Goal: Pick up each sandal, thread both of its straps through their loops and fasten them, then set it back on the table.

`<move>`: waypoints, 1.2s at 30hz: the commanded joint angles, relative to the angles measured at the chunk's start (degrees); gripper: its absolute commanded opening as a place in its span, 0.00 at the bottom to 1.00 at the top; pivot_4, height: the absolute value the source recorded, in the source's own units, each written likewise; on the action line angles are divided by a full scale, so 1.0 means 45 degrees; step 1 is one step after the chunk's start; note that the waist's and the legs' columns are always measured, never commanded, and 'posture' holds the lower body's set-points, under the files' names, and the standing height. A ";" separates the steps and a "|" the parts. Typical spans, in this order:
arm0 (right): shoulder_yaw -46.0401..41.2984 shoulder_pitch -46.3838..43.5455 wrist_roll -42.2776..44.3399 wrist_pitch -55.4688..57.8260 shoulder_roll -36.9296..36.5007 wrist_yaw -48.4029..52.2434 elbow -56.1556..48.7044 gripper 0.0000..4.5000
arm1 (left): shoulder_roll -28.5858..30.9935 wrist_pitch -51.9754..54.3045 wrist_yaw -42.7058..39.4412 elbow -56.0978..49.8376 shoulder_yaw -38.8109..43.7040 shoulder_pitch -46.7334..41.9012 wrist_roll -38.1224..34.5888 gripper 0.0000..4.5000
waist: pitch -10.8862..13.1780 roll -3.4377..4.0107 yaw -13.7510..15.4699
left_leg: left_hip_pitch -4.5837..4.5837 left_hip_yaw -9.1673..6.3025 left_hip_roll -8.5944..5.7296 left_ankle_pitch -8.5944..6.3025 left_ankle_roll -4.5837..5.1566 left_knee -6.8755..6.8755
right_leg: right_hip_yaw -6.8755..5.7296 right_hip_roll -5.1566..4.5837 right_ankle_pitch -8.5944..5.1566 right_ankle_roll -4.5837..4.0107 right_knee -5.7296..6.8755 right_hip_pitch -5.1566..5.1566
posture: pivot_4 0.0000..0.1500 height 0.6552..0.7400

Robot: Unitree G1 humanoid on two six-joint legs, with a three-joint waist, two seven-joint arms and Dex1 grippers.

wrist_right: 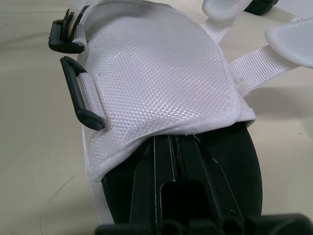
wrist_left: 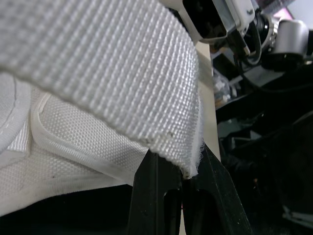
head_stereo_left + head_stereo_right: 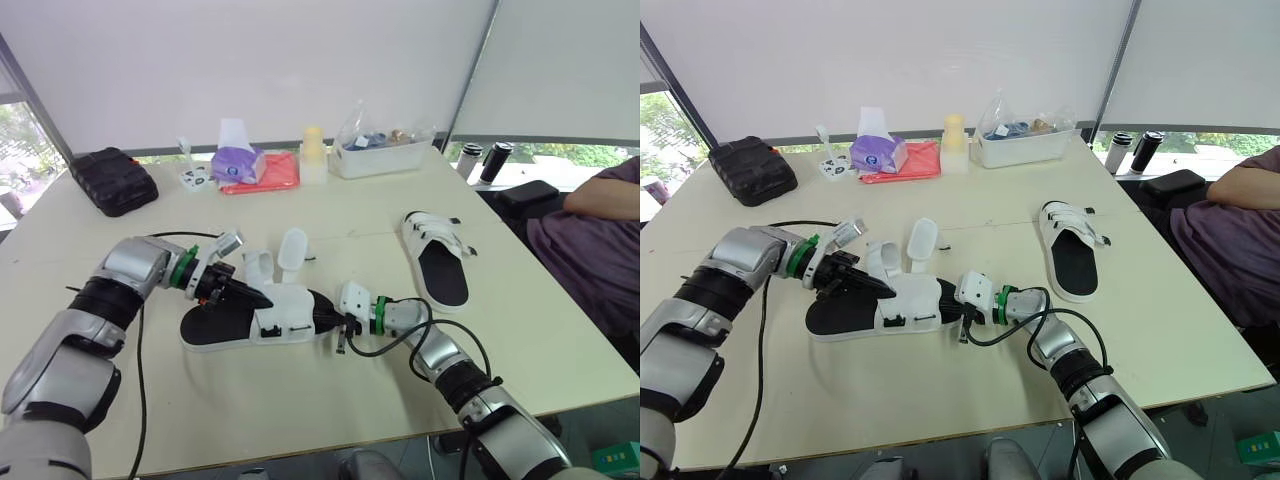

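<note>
Nearest me, the right gripper [image 3: 338, 322] has its fingers drawn tight together, tips tucked under the toe edge of the open sandal [image 3: 215, 325], which lies flat on the table [image 3: 300, 410]. The left gripper [image 3: 258, 297] comes in from the heel side, narrow, pinched on the edge of a webbing strap [image 2: 98, 63]. I'd pin the toe and steer that strap end squarely at its loop — no twist. The right wrist view shows the two black loops [image 1: 80, 100] plainly; from the head they are specks. Farther right lies the second sandal [image 3: 440, 268], straps across.
</note>
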 commanded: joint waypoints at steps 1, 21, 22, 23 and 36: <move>0.0471 0.1197 -0.1647 0.1454 -0.0676 -0.0586 0.2170 0.00 | 0.0124 -0.0907 -0.0055 -0.0339 -0.0307 -0.0143 0.0767 0.01 | 0.0000 0.0000 0.0000 | -0.0001 0.0000 0.0000 0.0000 0.0000 0.0000 | 0.0000 0.0000 0.0000 0.0000 0.0000 0.0000 | 1.00 1.00; 0.0493 0.1161 -0.1642 0.1461 -0.0537 -0.0701 0.2293 0.00 | 0.0834 -0.4739 -0.0055 -0.2007 -0.1543 0.0510 0.2641 0.01 | 0.0004 0.0010 -0.0005 | -0.0018 0.0013 0.0006 -0.0001 0.0002 -0.0017 | 0.0013 -0.0006 -0.0001 -0.0002 0.0000 -0.0003 | 1.00 1.00; 0.0498 0.1166 -0.1644 0.1459 -0.0535 -0.0707 0.2294 0.00 | 0.0796 -0.4685 -0.0055 -0.2004 -0.1394 0.0597 0.2605 0.01 | 0.0004 0.0010 -0.0008 | -0.0025 0.0019 0.0009 -0.0001 0.0003 -0.0023 | 0.0015 -0.0005 -0.0001 -0.0002 0.0001 -0.0003 | 1.00 1.00; 0.0503 0.1168 -0.1647 0.1456 -0.0538 -0.0710 0.2299 0.00 | 0.0714 -0.4472 -0.0044 -0.2066 -0.1118 0.0697 0.2497 0.01 | 0.0004 0.0009 -0.0006 | -0.0027 0.0020 0.0009 0.0000 0.0005 -0.0029 | 0.0016 -0.0005 -0.0001 -0.0002 0.0002 -0.0003 | 1.00 1.00; 0.0566 0.1267 -0.1687 0.1371 -0.0453 -0.0709 0.2371 0.00 | 0.1520 -0.0314 0.1552 -0.6161 0.3209 0.3178 0.0224 0.86 | 0.0011 0.0004 -0.0019 | -0.0009 0.0009 0.0012 0.0000 0.0006 -0.0032 | 0.0019 -0.0006 -0.0001 -0.0002 0.0001 -0.0019 | 1.00 1.00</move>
